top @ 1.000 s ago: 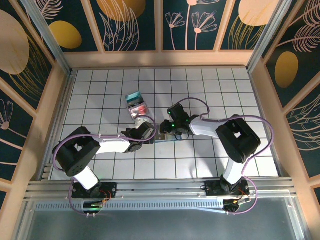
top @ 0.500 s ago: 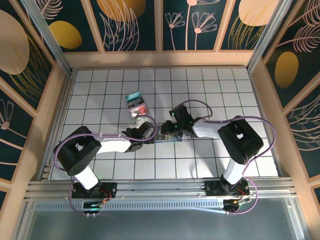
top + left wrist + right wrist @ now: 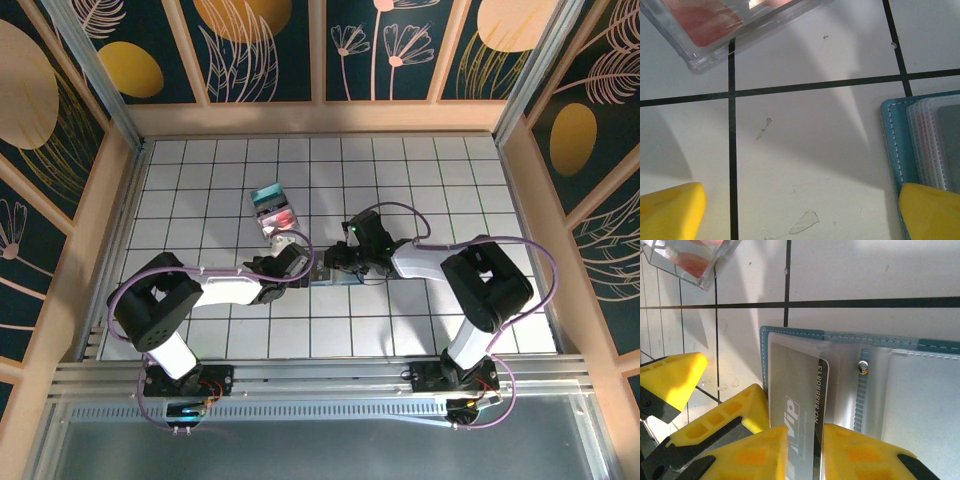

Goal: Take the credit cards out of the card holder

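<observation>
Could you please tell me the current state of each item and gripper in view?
card holder: open, lying flat on the table.
grey card: between the right gripper's parted fingers, far end at the holder's clear pocket.
clear case: lying on the table, a red-pink card inside.
left gripper: open wide, one finger over the holder's edge.
right gripper: part open around the grey card.

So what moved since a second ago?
The right end effector, part open around the grey plastic card, drew back a little to the right, away from the left arm. The open left end effector, the teal bifold card holder and the clear plastic box look unmoved.
</observation>
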Robot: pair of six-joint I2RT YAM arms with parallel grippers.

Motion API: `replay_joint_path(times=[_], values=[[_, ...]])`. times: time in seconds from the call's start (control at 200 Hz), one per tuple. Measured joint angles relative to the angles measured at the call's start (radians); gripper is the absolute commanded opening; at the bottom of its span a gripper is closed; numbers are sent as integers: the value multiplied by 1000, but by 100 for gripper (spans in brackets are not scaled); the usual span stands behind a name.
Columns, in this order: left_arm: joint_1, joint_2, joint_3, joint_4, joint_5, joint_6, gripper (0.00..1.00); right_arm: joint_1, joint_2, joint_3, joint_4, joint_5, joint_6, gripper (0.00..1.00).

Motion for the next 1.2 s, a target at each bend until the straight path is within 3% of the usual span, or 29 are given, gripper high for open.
replay_joint_path(times=[1.201], values=[[0, 3, 15, -29, 12, -23, 99, -89, 38, -110, 283, -229, 127, 19]])
